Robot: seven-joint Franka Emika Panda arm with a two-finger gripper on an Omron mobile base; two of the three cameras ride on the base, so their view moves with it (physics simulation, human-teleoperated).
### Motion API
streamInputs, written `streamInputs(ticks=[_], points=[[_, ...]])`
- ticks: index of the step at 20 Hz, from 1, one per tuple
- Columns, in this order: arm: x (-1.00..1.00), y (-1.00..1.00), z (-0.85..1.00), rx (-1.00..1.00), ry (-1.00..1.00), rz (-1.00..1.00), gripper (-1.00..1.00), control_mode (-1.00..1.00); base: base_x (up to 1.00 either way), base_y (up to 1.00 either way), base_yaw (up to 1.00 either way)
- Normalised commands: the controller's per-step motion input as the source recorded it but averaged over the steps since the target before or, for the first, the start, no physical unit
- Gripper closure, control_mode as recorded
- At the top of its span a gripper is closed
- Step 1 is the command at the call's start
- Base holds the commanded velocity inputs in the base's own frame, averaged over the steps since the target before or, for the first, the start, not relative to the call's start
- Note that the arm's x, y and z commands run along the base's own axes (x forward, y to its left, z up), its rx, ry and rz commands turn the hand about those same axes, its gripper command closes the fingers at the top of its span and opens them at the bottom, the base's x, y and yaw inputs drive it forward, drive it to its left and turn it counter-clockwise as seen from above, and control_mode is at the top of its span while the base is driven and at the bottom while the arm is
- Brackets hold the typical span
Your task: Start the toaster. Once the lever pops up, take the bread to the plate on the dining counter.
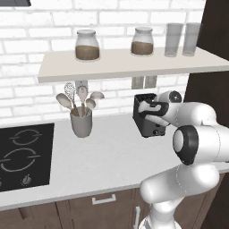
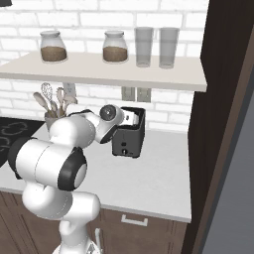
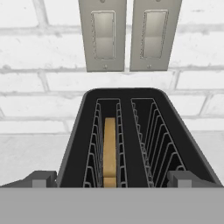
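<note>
Hovering over the toaster (image 3: 131, 140), our gripper (image 3: 112, 180) has its fingers wide apart and holds nothing. The bread (image 3: 110, 151) sits deep in the slot just ahead of us. We could bump the toaster's rim and shove it, missing the lever. The wall (image 3: 43, 83) is close behind; open counter (image 1: 112, 156) lies to the side.

White arm bent forward, tool (image 3: 112, 179) open

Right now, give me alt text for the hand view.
A boxy black toaster seen from above holds a thin brown bread slice upright in its left slot. The open gripper straddles its near end; two grey wall switch plates sit on white brick behind.
</note>
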Motion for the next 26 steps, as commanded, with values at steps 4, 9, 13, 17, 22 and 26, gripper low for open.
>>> streamInputs(ticks=[4,9,13,17,22,26], points=[[0.0,0.0,0.0,0.0,0.0,0.0,-1.0,-1.0,0.0,0.0,0.0],[0.0,0.0,0.0,0.0,0.0,0.0,-1.0,-1.0,0.0,0.0,0.0],[0.0,0.0,0.0,0.0,0.0,0.0,-1.0,-1.0,0.0,0.0,0.0],[0.0,0.0,0.0,0.0,0.0,0.0,-1.0,-1.0,0.0,0.0,0.0],[0.0,0.0,0.0,0.0,0.0,0.0,-1.0,-1.0,0.0,0.0,0.0],[0.0,0.0,0.0,0.0,0.0,0.0,-1.0,-1.0,0.0,0.0,0.0]])
